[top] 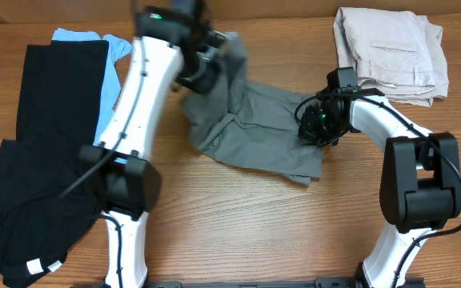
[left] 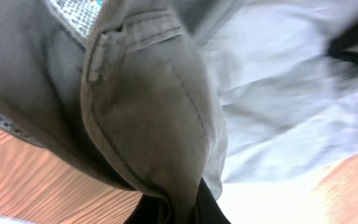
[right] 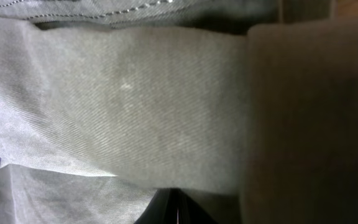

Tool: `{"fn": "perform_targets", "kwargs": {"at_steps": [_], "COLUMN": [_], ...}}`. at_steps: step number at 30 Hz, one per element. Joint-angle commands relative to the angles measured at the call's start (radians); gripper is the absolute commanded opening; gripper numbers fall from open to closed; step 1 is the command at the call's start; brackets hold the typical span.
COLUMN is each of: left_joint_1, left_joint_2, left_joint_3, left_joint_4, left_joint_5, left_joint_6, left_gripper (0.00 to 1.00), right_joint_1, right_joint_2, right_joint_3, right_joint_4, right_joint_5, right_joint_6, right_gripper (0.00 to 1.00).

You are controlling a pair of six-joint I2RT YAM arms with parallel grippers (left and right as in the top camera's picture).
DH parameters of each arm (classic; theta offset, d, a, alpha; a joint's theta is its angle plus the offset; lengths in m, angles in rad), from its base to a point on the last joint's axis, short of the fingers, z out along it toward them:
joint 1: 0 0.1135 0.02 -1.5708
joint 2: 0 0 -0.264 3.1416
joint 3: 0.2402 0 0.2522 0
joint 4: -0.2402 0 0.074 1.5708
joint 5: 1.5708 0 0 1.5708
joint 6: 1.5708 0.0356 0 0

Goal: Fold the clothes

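The grey shorts [top: 254, 128] lie in the middle of the table, partly lifted at the upper left. My left gripper [top: 202, 68] is shut on the waistband part of the grey shorts [left: 148, 112] and holds it raised above the wood; a belt loop and pale mesh lining [left: 73, 15] show. My right gripper [top: 314, 128] is shut on the right edge of the grey shorts [right: 123, 106], low at the table. Grey cloth fills the right wrist view and hides the fingertips.
A black garment [top: 34, 160] lies at the left with a light blue garment [top: 114, 48] under it. Folded pale beige shorts [top: 390, 52] sit at the back right. The wooden table [top: 246, 232] shows in front.
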Motion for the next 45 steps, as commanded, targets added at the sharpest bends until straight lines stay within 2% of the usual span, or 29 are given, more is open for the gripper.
{"fn": "perform_targets", "kwargs": {"at_steps": [1,7,9,12,13,20,22,23,24,25,26,29,32,38,40,45], "left_joint_1": [-0.09,-0.202,-0.229,-0.267,-0.272,-0.326,-0.34,-0.346,-0.348,-0.35,-0.351,-0.35,-0.327,-0.17,-0.101,0.077], "left_joint_2": [-0.027,0.002,0.022,0.063,0.069,0.123,0.124,0.124,0.124,0.124,0.124,0.124,0.122,0.122,0.122,0.122], "left_joint_3": [0.02,0.019,0.019,0.019,0.019,0.019,0.019,0.019,0.019,0.019,0.019,0.037,0.131,0.48,0.562,0.634], "left_joint_4": [0.027,0.101,0.111,0.11,0.11,0.135,0.157,0.169,0.175,0.18,0.183,0.188,0.138,-0.008,-0.034,-0.085], "left_joint_5": [0.028,0.027,0.028,0.029,0.029,0.081,0.081,0.081,0.081,0.081,0.082,0.105,0.098,0.095,0.095,0.098], "left_joint_6": [-0.106,-0.228,-0.24,-0.267,-0.274,-0.303,-0.303,-0.303,-0.303,-0.303,-0.303,-0.301,-0.298,-0.307,-0.31,-0.31], "left_gripper": [0.04,0.05,0.07,0.18,0.17,0.19,0.31,0.5,0.78,0.95,1.0,1.0,1.0,1.0,1.0,1.0], "right_joint_1": [-0.003,-0.002,-0.003,-0.003,-0.003,-0.076,-0.127,-0.158,-0.181,-0.206,-0.241,-0.303,-0.344,-0.272,-0.226,-0.086], "right_joint_2": [0.004,0.004,0.004,0.004,0.004,-0.055,-0.133,-0.175,-0.201,-0.229,-0.262,-0.312,-0.322,-0.288,-0.273,-0.19], "right_joint_3": [-0.019,-0.019,-0.019,-0.019,-0.018,0.063,0.119,0.148,0.167,0.184,0.2,0.204,0.204,0.163,0.137,0.098], "right_joint_4": [0.004,0.005,0.005,0.01,0.013,-0.016,-0.072,-0.111,-0.138,-0.164,-0.192,-0.23,-0.303,-0.355,-0.34,-0.276], "right_joint_5": [-0.002,-0.013,-0.013,-0.023,-0.033,-0.254,-0.282,-0.282,-0.281,-0.279,-0.268,-0.252,-0.251,-0.175,-0.135,-0.027], "right_joint_6": [0.016,0.016,0.016,0.016,0.016,-0.018,-0.026,-0.027,-0.027,-0.034,-0.038,-0.054,-0.126,-0.203,-0.203,-0.166], "right_gripper": [0.04,0.04,0.04,0.04,0.04,0.04,0.04,0.04,0.04,0.05,0.08,0.19,0.37,0.87,1.0,1.0]}}
